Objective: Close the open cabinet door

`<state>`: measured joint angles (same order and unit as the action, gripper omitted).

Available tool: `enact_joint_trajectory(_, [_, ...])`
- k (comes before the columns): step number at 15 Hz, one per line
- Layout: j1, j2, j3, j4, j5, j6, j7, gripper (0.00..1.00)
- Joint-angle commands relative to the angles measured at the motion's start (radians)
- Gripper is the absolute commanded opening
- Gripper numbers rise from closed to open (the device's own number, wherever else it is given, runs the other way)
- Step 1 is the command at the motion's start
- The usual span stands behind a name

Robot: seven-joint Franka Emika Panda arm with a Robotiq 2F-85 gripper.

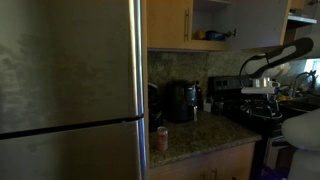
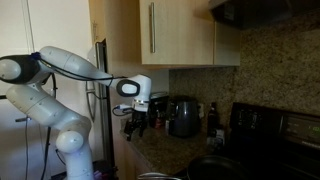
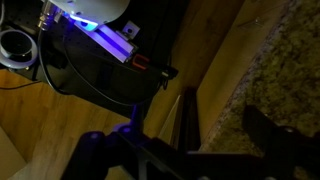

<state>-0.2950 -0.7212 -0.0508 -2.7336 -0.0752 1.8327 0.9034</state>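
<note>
Right of the stainless refrigerator (image 1: 70, 70), the cabinet door (image 1: 262, 22) stands swung out from the upper cabinet, its long axis vertical and its pale back showing. The tool (image 2: 137, 124) hangs well below the door, pointing down, and it is spread wide.

Quick tally: one fridge (image 1: 70, 80), one black coffee maker (image 1: 181, 101), one stove (image 1: 255, 112), one robot arm (image 2: 70, 65), one little drink can (image 1: 162, 138) on the counter (image 1: 205, 132).
</note>
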Motion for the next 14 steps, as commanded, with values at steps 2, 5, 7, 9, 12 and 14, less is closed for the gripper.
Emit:
enact_joint_trajectory(2, [-0.015,-0.043,0.012,-0.012,0.015,-0.003,0.008,1.0])
enact_joint_trajectory(5, [-0.062,0.068,0.026,0.009,-0.008,0.062,0.118,1.0])
enact_joint_trajectory(7, [-0.13,-0.005,-0.021,0.0,-0.07,0.018,0.159,1.0])
enact_joint_trajectory(9, [-0.194,-0.008,-0.077,0.021,-0.115,0.0,0.183,1.0])
enact_joint_trajectory(12, [-0.282,-0.033,-0.139,0.05,-0.149,-0.002,0.206,1.0])
enact_joint_trajectory(14, [-0.365,-0.058,-0.218,0.115,-0.159,-0.039,0.172,1.0])
